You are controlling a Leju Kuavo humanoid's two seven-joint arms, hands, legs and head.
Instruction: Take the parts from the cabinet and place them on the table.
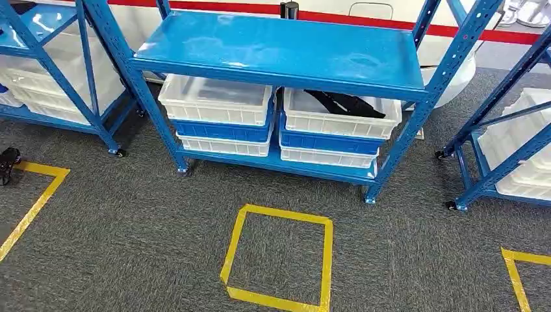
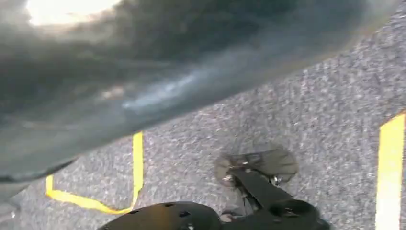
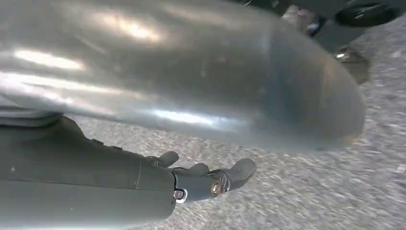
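Carpet lies nearest you, grey, with a yellow tape square at centre and further tape corners at the left and right edges. Your right hand hangs over this carpet; its fingers are extended and apart, with nothing in them. Your left hand's state I cannot tell from the left wrist view, which is blurred.

Beyond the square stands the blue cabinet on castors, its top shelf bare. On its lower shelf sit two stacks of bins, side by side. The left stack runs white over blue over white, and its contents cannot be made out. The right stack runs likewise, and its top bin holds a dark part lying across it. More blue racks with white bins stand at far left and far right.
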